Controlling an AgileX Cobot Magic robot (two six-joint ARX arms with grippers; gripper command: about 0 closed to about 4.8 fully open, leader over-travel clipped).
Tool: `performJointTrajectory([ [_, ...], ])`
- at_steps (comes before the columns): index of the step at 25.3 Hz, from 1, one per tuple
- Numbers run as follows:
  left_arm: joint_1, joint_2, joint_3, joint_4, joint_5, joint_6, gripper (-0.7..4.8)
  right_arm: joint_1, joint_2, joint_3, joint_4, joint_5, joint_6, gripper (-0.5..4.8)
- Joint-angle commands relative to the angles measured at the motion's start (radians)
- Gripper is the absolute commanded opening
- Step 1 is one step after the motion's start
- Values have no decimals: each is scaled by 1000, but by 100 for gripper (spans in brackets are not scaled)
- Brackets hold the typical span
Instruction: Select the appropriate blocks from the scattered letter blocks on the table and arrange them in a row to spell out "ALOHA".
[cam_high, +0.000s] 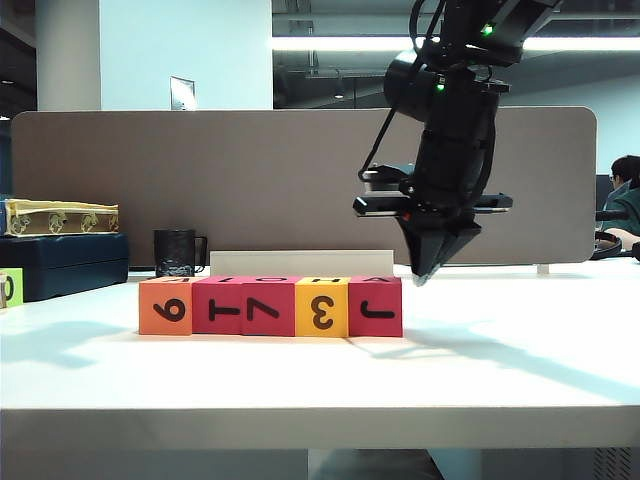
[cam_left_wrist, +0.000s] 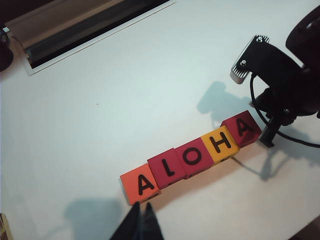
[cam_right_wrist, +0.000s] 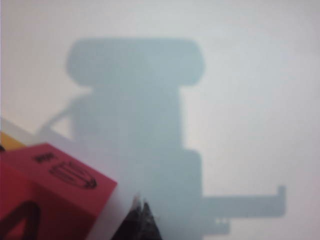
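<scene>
Blocks (cam_left_wrist: 192, 157) in ALOHA row, both end effectors closed

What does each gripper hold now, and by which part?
Nothing. The left gripper is shut and empty, apart from the blocks. The right gripper is shut beside the row's end, holding no block.

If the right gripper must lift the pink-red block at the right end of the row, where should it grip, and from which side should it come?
Probably from above, fingers closing on the end block's front and back faces. Its inner side touches the yellow block, so no finger fits there. The right gripper, shut, hangs beside its free outer side; the left gripper is shut high above the table.
</scene>
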Motion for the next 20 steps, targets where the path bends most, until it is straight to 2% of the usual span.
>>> performJointTrajectory([
  [1, -1, -5, 3, 10, 2, 3, -6, 1, -5, 3, 57, -14, -3, -4],
  [7, -2, -5, 2, 10, 2, 3, -6, 1, -5, 3, 115, -23, -3, -4],
  [14, -3, -5, 3, 10, 5, 3, -6, 2, -5, 2, 109, -111, 1, -4],
  [20, -3, -5, 3, 11, 5, 3, -6, 2, -5, 2, 76, -139, 1, -4],
])
